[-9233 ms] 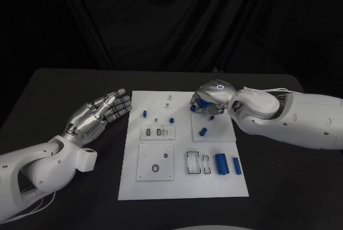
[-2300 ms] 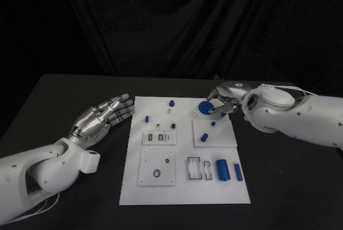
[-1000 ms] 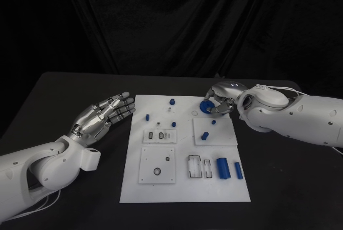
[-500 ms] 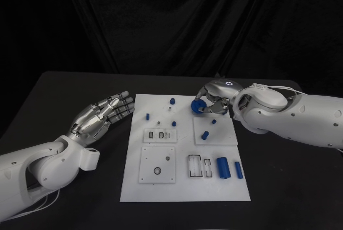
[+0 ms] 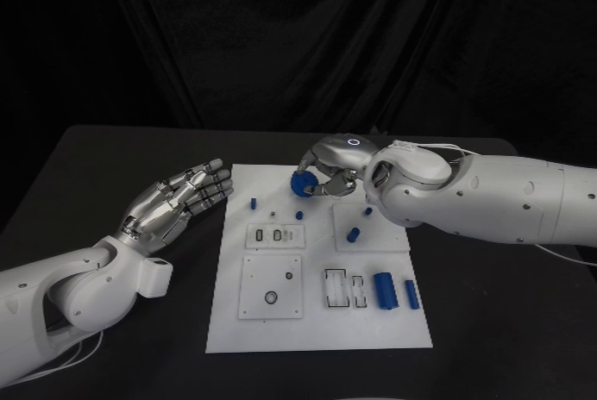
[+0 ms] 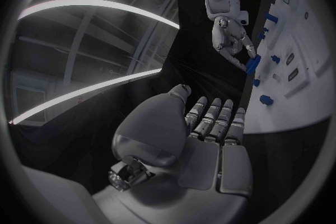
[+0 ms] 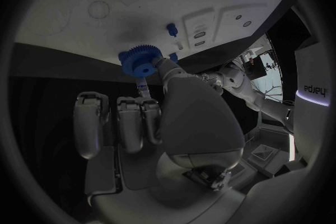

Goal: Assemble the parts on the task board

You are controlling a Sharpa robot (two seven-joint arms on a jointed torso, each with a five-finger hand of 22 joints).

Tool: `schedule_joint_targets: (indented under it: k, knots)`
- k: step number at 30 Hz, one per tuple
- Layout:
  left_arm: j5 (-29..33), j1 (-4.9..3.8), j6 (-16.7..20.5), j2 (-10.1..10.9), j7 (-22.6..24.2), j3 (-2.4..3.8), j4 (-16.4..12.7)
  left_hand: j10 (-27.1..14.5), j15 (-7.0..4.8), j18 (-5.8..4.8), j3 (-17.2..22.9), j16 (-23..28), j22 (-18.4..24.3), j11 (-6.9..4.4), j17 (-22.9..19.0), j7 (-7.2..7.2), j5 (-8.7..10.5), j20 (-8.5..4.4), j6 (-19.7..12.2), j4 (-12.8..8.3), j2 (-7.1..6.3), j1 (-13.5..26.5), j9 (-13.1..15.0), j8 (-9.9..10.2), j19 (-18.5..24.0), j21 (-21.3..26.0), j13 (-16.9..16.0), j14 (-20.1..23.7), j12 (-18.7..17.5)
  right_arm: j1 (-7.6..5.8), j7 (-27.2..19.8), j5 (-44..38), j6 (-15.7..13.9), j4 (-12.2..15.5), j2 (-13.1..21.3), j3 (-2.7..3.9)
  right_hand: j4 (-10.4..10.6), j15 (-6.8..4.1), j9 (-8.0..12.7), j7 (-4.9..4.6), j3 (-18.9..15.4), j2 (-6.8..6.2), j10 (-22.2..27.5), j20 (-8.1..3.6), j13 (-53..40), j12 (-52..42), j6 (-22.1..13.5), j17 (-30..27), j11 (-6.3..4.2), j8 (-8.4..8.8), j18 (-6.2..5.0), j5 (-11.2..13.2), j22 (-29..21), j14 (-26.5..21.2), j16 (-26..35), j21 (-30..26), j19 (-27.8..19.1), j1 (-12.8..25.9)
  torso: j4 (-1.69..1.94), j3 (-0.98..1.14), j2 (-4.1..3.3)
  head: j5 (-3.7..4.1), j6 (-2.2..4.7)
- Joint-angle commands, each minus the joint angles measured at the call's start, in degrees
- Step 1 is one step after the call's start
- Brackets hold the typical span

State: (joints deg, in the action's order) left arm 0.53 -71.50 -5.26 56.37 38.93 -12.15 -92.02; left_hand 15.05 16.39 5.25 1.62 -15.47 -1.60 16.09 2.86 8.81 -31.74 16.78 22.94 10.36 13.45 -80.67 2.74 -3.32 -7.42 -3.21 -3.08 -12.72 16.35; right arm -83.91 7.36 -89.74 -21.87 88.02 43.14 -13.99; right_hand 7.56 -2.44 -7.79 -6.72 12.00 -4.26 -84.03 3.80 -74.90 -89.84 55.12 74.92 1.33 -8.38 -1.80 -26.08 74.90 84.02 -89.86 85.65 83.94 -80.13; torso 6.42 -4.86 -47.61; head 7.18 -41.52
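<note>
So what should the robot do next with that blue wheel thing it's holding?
Probably lower it a little onto the board. The right hand pinches the blue gear above the far end of the task board, so it seems ready to be set down. The left hand rests open beside the board.

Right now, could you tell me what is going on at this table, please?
The robot is assembling small blue parts on the white task board. Its right hand pinches a blue gear above the far end of the board, over the blue pegs standing there. The left hand is open, fingers apart, over the black table beside the board, holding nothing. Two blue cylinders lie near the board's front right.
</note>
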Motion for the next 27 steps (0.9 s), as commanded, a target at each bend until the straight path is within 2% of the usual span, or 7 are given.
schedule_joint_targets:
  k: [1,5,10,15,19,23,27]
  knots:
    - [0.07,0.07,-0.96,-0.15,7.56,0.04,-0.11,-0.42,0.29,-1.06,0.38,-0.22,0.04,-0.16,0.07,0.93,-0.23,0.10,0.00,-0.05,0.16,0.30,0.04,-0.08,0.27,0.36,0.02,-0.12,0.40,-0.04,-1.53,-0.60,-0.72,-1.05,-1.36,0.09,-0.09,0.33,-10.40,1.03,-0.11,0.21,-5.97,0.44,-15.10,-0.16,0.85,15.08,0.21,-7.68,0.20,0.25,10.99,5.98,-0.14,0.04,2.28,0.29,-0.02,0.00,0.30,0.02,-0.02]
    - [0.07,0.07,-0.96,-0.02,7.50,0.04,-0.12,-0.42,0.29,-1.06,0.38,-0.22,0.04,-0.16,0.07,0.93,-0.23,0.10,0.00,-0.05,0.16,0.30,0.04,-0.08,0.27,0.36,0.02,-0.12,0.40,0.10,-1.62,-0.60,0.08,-2.40,-3.12,0.10,-0.09,0.33,-10.51,1.03,-0.12,0.23,-5.97,0.44,-15.10,-0.16,0.66,15.08,0.20,-7.69,0.20,0.49,10.98,5.98,-0.14,0.03,2.27,0.34,0.04,0.05,0.23,0.05,0.12]
    - [0.07,0.07,-0.94,0.19,7.42,0.04,-0.23,-0.42,0.29,-1.06,0.38,-0.22,0.04,-0.16,0.07,0.93,-0.23,0.10,0.00,-0.05,0.16,0.30,0.04,-0.08,0.27,0.36,0.02,-0.12,0.40,0.55,-1.52,-0.61,1.19,-4.16,-4.61,0.10,-0.10,0.33,-10.63,0.98,-0.11,0.28,-5.97,0.43,-15.10,-0.16,0.32,15.08,0.23,-7.63,0.19,0.80,10.96,5.98,-0.14,0.00,2.26,0.38,0.28,0.00,0.22,0.39,0.52]
    - [0.07,0.07,-1.00,0.23,7.35,0.04,-0.25,-0.42,0.29,-1.06,0.38,-0.22,0.04,-0.16,0.07,0.93,-0.23,0.10,0.00,-0.05,0.16,0.30,0.04,-0.08,0.27,0.36,0.02,-0.12,0.40,1.08,-1.58,-0.61,1.77,-5.70,-5.64,0.10,-0.10,0.35,-10.70,0.91,-0.10,0.32,-5.97,0.44,-15.10,-0.16,0.03,15.08,0.27,-7.55,0.17,1.03,10.91,5.98,-0.14,-0.07,2.21,0.42,0.15,-0.04,0.26,0.06,0.63]
    - [0.07,0.07,-1.05,0.16,7.26,0.04,-0.16,-0.40,0.32,-1.10,0.54,-0.37,0.04,-0.17,0.09,0.93,-0.25,0.10,0.05,-0.11,0.16,0.34,0.04,-0.09,0.28,0.38,0.01,-0.22,0.48,1.37,-1.70,-0.61,2.05,-6.55,-6.40,0.11,-0.10,0.40,-10.74,0.82,-0.07,0.37,-5.97,0.46,-15.10,-0.16,-0.40,15.08,0.33,-7.39,0.14,1.23,10.84,5.98,-0.14,-0.17,2.14,0.48,-0.03,0.04,0.19,-0.21,0.82]
    - [0.07,0.07,-1.07,0.11,7.12,0.04,-0.14,-0.40,0.32,-1.10,0.54,-0.37,0.04,-0.17,0.09,0.93,-0.25,0.10,0.05,-0.11,0.16,0.34,0.04,-0.09,0.28,0.38,0.01,-0.22,0.48,1.47,-1.73,-0.61,2.48,-7.01,-7.05,0.11,-0.06,0.45,-10.76,0.74,-0.05,0.40,-5.97,0.50,-15.10,-0.16,-0.85,15.08,0.38,-7.19,0.11,1.52,10.77,5.98,-0.14,-0.26,2.06,0.58,0.06,-0.01,0.24,-0.41,0.58]
    - [0.07,0.07,-1.12,0.03,7.00,0.04,-0.13,-0.40,0.32,-1.10,0.54,-0.37,0.04,-0.17,0.09,0.93,-0.25,0.10,0.05,-0.11,0.16,0.34,0.04,-0.09,0.28,0.38,0.01,-0.22,0.48,1.52,-1.52,-0.61,3.08,-7.24,-7.45,0.12,-0.05,0.46,-10.76,0.71,-0.02,0.44,-5.97,0.52,-15.10,-0.16,-1.13,15.08,0.39,-7.05,0.10,1.76,10.75,5.98,-0.14,-0.30,2.04,0.63,0.08,-0.01,0.21,-0.27,0.36]
